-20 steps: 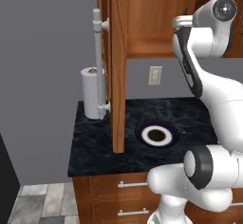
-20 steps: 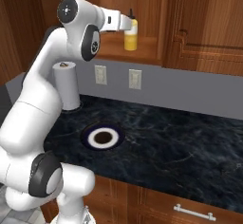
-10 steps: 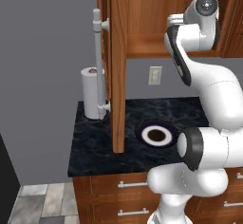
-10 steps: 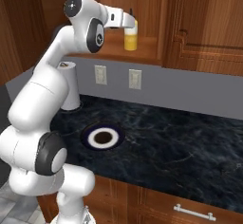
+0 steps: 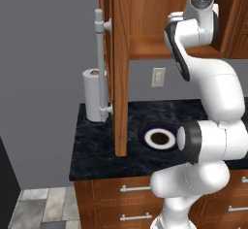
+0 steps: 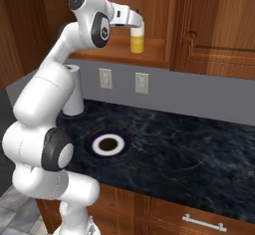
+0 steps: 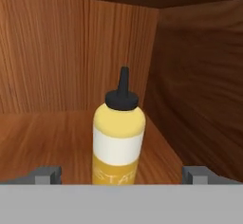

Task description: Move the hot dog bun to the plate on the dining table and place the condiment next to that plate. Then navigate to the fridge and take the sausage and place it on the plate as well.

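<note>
Condiment first: a small yellow squeeze bottle with a white label band and a dark pointed cap stands upright on the wooden cabinet shelf, straight ahead of the fingers and centred between them. The fingers are spread fully apart with nothing held; each tip sits well out to either side of the bottle, not touching it. Behind the bottle is the cabinet's wood back wall, and to its right the darker side wall. From the right side of the room, the white arm reaches up into the open upper cabinet, the fingers right at the bottle. Below the fingers lies the black marbled worktop, with a round dark-rimmed white ring set in it and a white paper towel roll by the grey wall.
</note>
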Available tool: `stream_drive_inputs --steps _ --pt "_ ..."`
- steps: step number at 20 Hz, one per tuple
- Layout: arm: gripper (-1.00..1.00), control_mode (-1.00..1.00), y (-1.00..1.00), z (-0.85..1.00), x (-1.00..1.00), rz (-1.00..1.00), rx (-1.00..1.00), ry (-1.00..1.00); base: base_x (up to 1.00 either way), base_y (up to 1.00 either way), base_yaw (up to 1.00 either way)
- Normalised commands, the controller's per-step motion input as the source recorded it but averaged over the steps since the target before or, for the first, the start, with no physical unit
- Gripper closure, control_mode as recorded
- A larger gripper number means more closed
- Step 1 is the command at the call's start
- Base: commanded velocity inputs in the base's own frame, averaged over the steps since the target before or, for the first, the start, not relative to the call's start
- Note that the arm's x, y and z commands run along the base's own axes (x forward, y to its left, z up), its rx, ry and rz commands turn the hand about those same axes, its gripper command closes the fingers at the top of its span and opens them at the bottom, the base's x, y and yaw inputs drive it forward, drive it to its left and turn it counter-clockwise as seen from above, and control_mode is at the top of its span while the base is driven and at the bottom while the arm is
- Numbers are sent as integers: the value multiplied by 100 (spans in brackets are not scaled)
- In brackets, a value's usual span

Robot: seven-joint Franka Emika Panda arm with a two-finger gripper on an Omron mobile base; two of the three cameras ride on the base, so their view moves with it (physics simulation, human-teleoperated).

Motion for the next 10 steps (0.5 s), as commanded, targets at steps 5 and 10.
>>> stream_drive_inputs --steps 5,10 --pt "-100 -100 -19 -18 14 -6 0 0 0 0 0" --pt "-100 -100 -8 -16 20 -2 0 0 0 0 0"
